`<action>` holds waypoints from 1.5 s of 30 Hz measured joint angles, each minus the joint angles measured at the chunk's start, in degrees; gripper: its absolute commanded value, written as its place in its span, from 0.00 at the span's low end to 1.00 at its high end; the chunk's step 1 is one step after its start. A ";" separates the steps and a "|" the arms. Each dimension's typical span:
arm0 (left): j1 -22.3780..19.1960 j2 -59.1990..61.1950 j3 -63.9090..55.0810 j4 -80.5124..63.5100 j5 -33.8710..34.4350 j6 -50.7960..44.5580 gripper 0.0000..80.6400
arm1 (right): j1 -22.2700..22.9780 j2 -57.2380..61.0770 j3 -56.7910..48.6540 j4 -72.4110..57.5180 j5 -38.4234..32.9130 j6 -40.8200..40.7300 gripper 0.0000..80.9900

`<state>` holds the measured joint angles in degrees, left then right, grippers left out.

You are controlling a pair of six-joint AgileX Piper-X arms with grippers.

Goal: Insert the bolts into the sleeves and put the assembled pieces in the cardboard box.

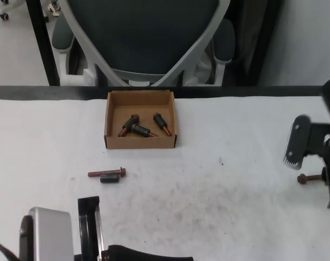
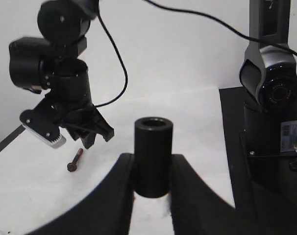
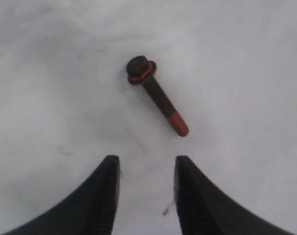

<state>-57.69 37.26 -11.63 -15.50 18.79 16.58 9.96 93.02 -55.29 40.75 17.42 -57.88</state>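
Observation:
My left gripper [image 2: 152,169] is shut on an upright black sleeve [image 2: 153,139], gripped around its lower half with the open bore facing up. My right gripper [image 3: 144,188] hangs open just above the white table, and a loose rusty bolt [image 3: 157,95] with a red tip lies a little beyond its fingertips. In the high view that bolt [image 1: 309,178] lies at the far right under the right gripper [image 1: 302,157]. The left wrist view also shows the right gripper [image 2: 70,139] over the bolt [image 2: 75,160]. The cardboard box [image 1: 111,117] holds three assembled pieces [image 1: 139,128].
Another bolt [image 1: 107,173] and a black sleeve [image 1: 109,179] lie side by side in front of the box, left of centre. The left arm's body [image 1: 89,225] is at the near edge. An office chair [image 1: 148,38] stands behind the table.

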 measured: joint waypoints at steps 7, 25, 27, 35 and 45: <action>0.00 0.00 0.00 -0.01 -2.76 4.39 0.01 | 0.00 5.76 -0.54 -3.34 -0.26 -0.76 0.43; 0.00 1.76 0.00 -0.01 -3.58 7.71 0.01 | 0.00 13.55 -8.41 -7.67 1.65 0.88 0.56; 0.00 2.85 0.00 -0.01 -3.58 7.72 0.01 | 0.00 13.55 -8.41 -7.64 3.73 0.95 0.57; 0.00 7.01 0.00 -0.57 -3.65 7.72 0.01 | -0.05 13.55 -8.41 -9.02 6.09 0.95 0.57; 0.00 7.42 0.00 -2.54 -4.04 10.90 0.01 | -1.62 14.33 -9.80 -14.23 0.45 2.71 0.57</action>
<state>-57.69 44.68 -11.63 -18.04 14.75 27.48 8.34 107.35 -65.10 26.52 17.87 -55.17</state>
